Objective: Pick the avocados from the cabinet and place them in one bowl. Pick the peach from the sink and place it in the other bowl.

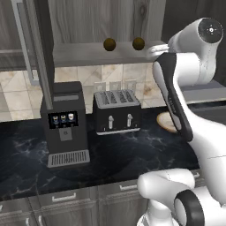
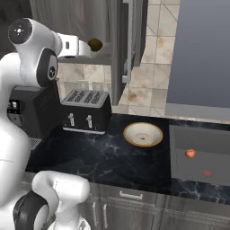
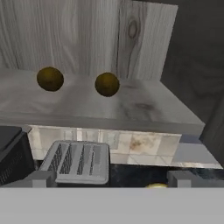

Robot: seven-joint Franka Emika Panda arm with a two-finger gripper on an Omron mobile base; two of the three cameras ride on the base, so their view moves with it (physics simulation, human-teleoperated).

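Two dark olive-brown avocados rest side by side on the grey shelf of the open cabinet, also visible from the left base camera. My gripper is open with nothing between its widely spread fingertips. It hovers in front of the shelf edge, short of the avocados and slightly below them. A tan bowl sits on the dark counter right of the toaster. The orange-red peach lies in the dark sink.
A black toaster and a black coffee machine stand on the counter under the shelf. The open cabinet door with its bar handle hangs right of the shelf. A second small red thing lies in the sink.
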